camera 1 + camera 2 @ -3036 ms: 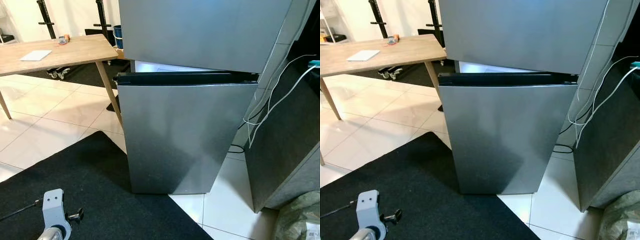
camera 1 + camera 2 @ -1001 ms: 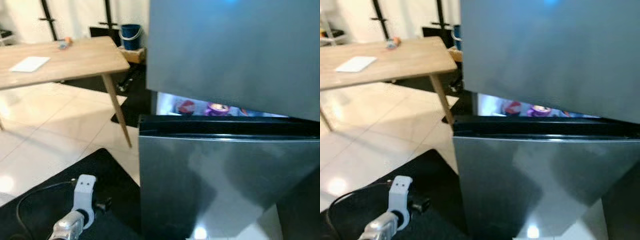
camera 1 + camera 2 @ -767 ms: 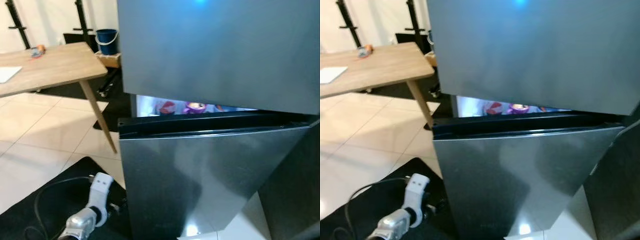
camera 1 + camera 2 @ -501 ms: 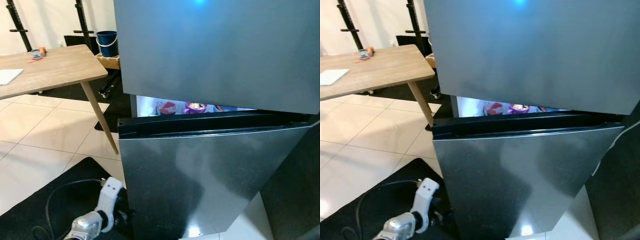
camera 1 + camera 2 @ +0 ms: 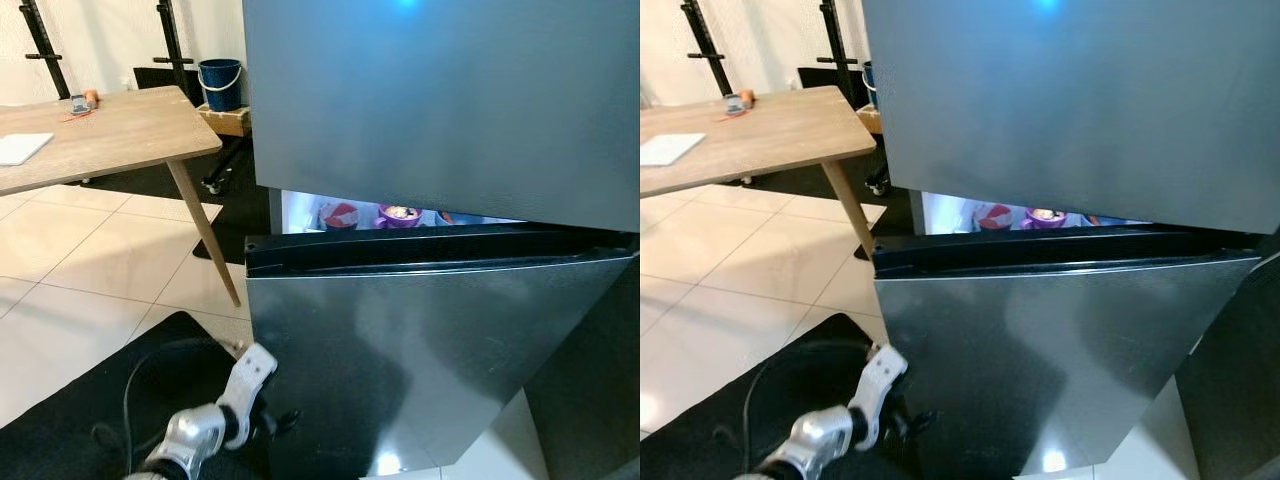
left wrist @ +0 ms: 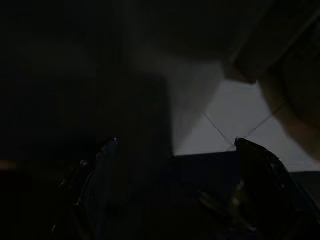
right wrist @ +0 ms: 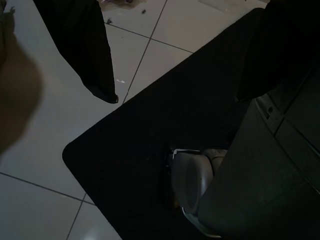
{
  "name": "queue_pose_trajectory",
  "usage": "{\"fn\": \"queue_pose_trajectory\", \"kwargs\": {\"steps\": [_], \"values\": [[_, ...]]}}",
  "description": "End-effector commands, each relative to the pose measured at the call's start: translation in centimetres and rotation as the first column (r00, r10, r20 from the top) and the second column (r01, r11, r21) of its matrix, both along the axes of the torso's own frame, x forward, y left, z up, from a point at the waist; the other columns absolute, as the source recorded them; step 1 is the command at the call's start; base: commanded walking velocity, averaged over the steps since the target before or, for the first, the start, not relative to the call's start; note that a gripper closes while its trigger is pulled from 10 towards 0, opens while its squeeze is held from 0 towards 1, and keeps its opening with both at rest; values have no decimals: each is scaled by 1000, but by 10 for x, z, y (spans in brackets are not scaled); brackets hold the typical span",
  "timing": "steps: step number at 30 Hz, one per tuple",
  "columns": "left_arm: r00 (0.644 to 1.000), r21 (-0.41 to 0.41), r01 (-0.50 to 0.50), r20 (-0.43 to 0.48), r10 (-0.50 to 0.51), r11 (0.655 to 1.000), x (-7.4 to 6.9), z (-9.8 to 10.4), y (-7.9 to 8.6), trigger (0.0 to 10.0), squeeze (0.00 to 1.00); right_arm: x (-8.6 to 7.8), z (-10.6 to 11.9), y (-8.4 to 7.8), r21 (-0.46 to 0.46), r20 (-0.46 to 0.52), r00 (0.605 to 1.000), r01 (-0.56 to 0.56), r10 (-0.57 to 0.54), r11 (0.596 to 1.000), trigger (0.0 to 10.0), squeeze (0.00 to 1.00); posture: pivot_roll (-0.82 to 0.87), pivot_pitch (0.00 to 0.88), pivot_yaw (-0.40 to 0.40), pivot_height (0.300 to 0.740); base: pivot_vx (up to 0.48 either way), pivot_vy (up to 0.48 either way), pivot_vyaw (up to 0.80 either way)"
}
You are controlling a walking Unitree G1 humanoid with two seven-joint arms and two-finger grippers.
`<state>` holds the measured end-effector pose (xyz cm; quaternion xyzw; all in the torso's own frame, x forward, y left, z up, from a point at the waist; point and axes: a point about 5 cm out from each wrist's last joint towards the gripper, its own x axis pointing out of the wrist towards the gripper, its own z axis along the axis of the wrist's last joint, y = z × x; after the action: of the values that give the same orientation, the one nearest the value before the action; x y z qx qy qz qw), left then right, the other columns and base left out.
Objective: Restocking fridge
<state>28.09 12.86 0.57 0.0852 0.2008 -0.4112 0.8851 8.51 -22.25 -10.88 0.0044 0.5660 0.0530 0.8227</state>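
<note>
A steel fridge stands right in front of me. Its upper door point(image 5: 440, 100) is closed, while the lower door point(image 5: 420, 350) stands slightly ajar. Through the lit gap above the lower door I see a red-lidded container point(image 5: 342, 215) and a purple bowl point(image 5: 400, 213) on a shelf. My left gripper point(image 5: 281, 421) is low down, close to the lower door's left edge; its wrist view is very dark, with the left gripper point(image 6: 175, 145) open and holding nothing. My right gripper point(image 7: 175, 95) hangs open over the floor with nothing in it.
A wooden table point(image 5: 100, 130) with a white sheet point(image 5: 22, 148) on it stands to the left. A blue bucket point(image 5: 220, 75) sits behind it. A black mat point(image 5: 90, 410) covers the tiles under me. A dark cabinet point(image 5: 600, 400) flanks the fridge on the right.
The camera has come closer to the fridge, so the lit gap and its contents show. My left arm has risen and swung right, toward the lower door's left edge.
</note>
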Motion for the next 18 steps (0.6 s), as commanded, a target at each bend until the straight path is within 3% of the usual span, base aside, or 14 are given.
{"fn": "queue_pose_trajectory", "kwargs": {"steps": [1, 4, 7, 9, 13, 18], "values": [[988, 16, -43, 148, 40, 999, 22, 24, 2, 10000, 0, -1, -1, 3, 9, 8, 1000, 4, -4, 1000, 10000, 0, -107, 41, 33, 740, 0, 0, 0], [978, 15, -73, 195, 69, 997, 29, 32, 4, 10000, 0, -2, -1, 3, 9, 8, 1000, 5, -5, 1000, 10000, 0, -110, 45, 34, 740, 0, 0, 0], [931, -17, -180, 320, 175, 984, 52, 62, 15, 10000, 0, -6, -1, 3, 9, 5, 1000, 8, -8, 1000, 10000, 0, -122, 60, 32, 740, 0, 0, 0], [920, -21, -195, 342, 190, 981, 56, 68, 17, 10000, 0, -7, -2, 3, 10, 4, 1000, 9, -9, 1000, 10000, 0, -122, 60, 32, 740, 0, 0, 0], [850, -19, -297, 451, 273, 955, 77, 99, 37, 10000, 0, -18, -2, -1, 6, -5, 1000, 9, -9, 1000, 10000, 0, -161, 104, 27, 740, 0, 0, 0], [807, -13, -366, 494, 324, 931, 87, 117, 52, 10000, 0, -27, -2, -7, -4, -14, 1000, 11, -11, 1000, 10000, 0, -184, 126, 26, 740, 0, 0, 0]]}}
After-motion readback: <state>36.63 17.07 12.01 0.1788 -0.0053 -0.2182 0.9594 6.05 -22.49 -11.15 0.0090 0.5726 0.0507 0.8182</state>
